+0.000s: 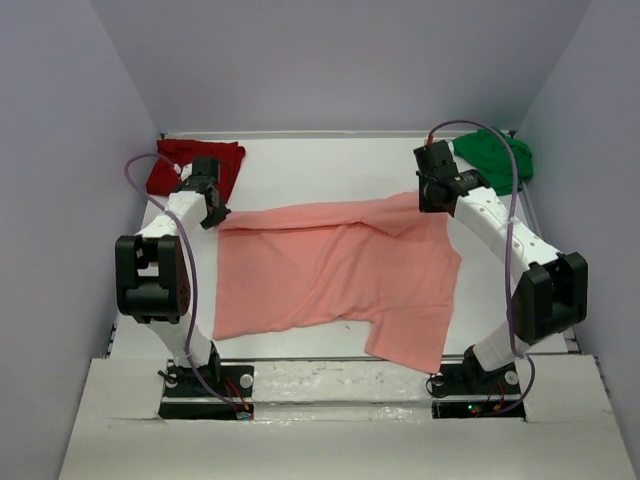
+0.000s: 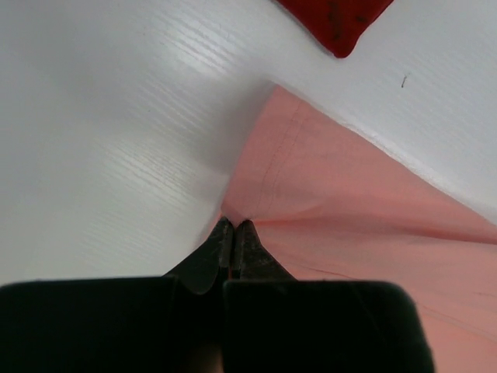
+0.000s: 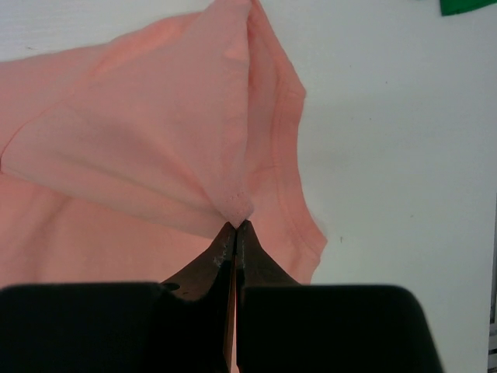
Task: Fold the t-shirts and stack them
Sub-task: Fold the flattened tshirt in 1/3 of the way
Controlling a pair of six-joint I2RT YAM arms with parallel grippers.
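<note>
A salmon-pink t-shirt (image 1: 335, 275) lies spread over the middle of the white table, its far edge lifted and stretched between both arms. My left gripper (image 1: 212, 217) is shut on the shirt's far left corner (image 2: 264, 171); the jaws (image 2: 234, 227) pinch the cloth. My right gripper (image 1: 432, 197) is shut on the far right part of the same salmon-pink shirt (image 3: 155, 140), which puckers into the closed tips (image 3: 235, 225). A dark red t-shirt (image 1: 195, 162) lies crumpled at the far left corner. A bright green t-shirt (image 1: 495, 155) lies bunched at the far right corner.
Lilac walls close in the table (image 1: 330, 165) on three sides. The dark red shirt's corner (image 2: 338, 19) shows just beyond the left gripper. A sliver of the green shirt (image 3: 466, 6) shows at the top right of the right wrist view. Purple cables run along both arms.
</note>
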